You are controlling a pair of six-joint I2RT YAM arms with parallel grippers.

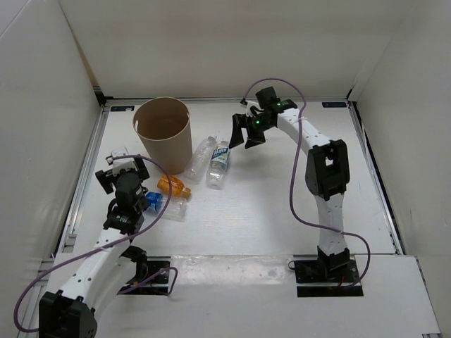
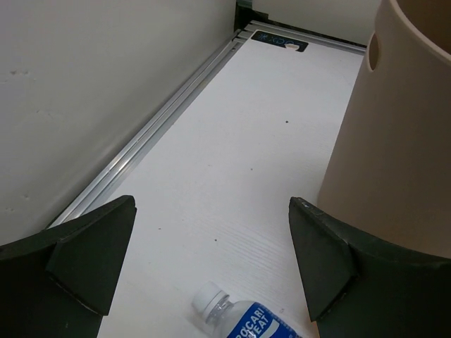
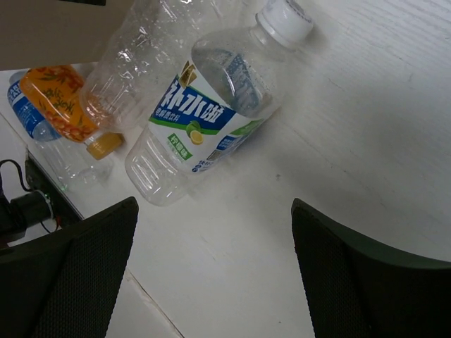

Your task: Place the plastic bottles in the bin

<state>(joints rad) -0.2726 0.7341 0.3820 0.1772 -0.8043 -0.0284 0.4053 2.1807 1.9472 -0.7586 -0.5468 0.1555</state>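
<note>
The tan bin [image 1: 163, 134] stands upright at the back left; its wall fills the right of the left wrist view [image 2: 394, 141]. Four bottles lie right of and in front of it: a clear unlabelled one [image 1: 201, 157], a blue-and-white-labelled one [image 1: 219, 164] [image 3: 211, 105], an orange one [image 1: 173, 186] [image 3: 60, 102], and a blue-labelled one [image 1: 166, 205] [image 2: 243, 320]. My left gripper [image 1: 125, 167] [image 2: 211, 246] is open and empty, left of the bin, above the blue-labelled bottle's cap. My right gripper [image 1: 245, 134] [image 3: 211, 260] is open and empty, just right of the labelled bottle.
White enclosure walls [image 1: 42, 127] stand close on the left, back and right. An aluminium rail [image 2: 155, 134] runs along the table's left edge. A purple cable [image 1: 299, 176] loops beside the right arm.
</note>
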